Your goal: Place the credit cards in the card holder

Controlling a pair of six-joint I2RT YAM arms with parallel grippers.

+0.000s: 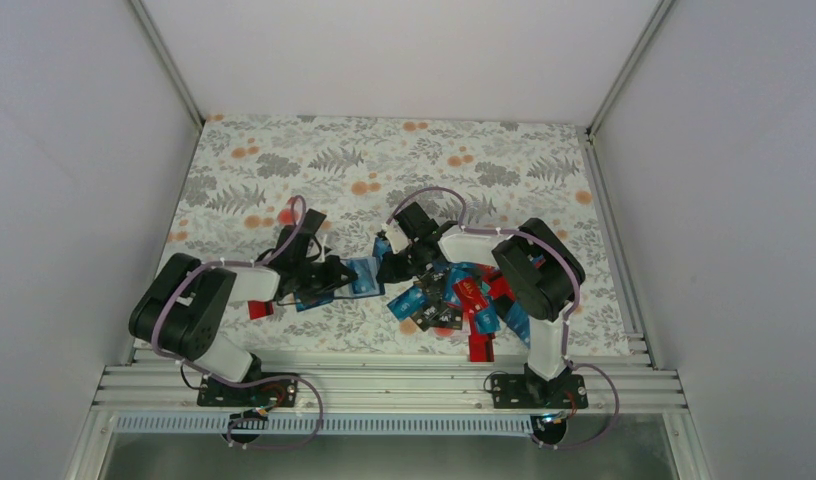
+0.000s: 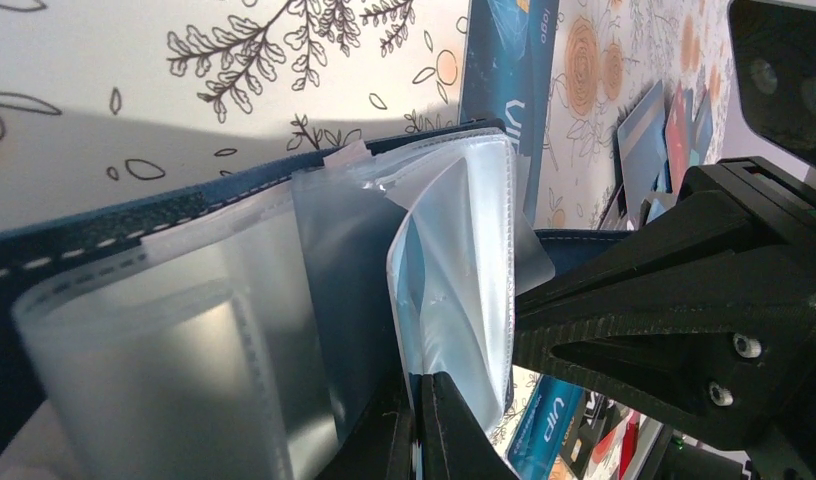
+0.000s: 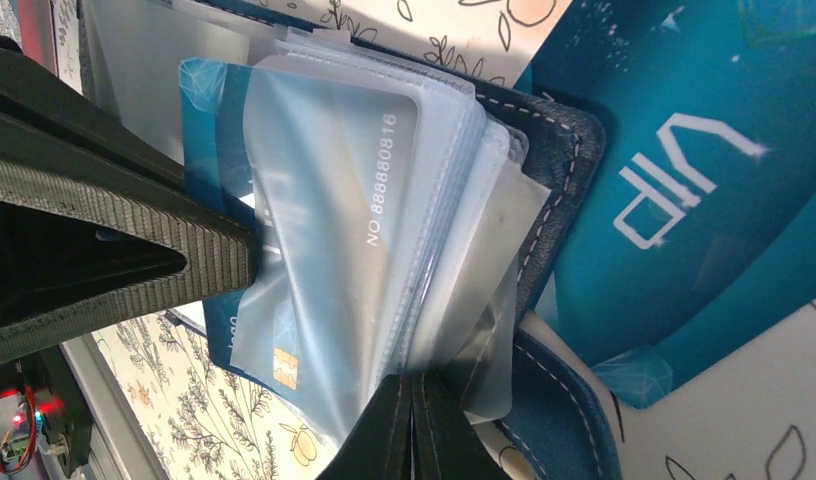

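Credit cards are seen heaped in a loose blue, red and black pile on the flowered bench, just to the right of the card holder; one red card lies apart on the holder's left, near the left arm. The card holder is held open between the two tools, near the middle of the bench, and its clear plastic sleeves are fanned out. The left tool is closed narrow, its fingertips pinched on the edge of a sleeve of the holder. The right tool is likewise closed tight on the edge of the bundle of sleeves. A teal card with white numbers and a chip is seen tucked inside one sleeve. A teal card printed VIP lies flat under the holder, beside its stitched navy cover. From each wrist the other tool is seen close against the sleeves.
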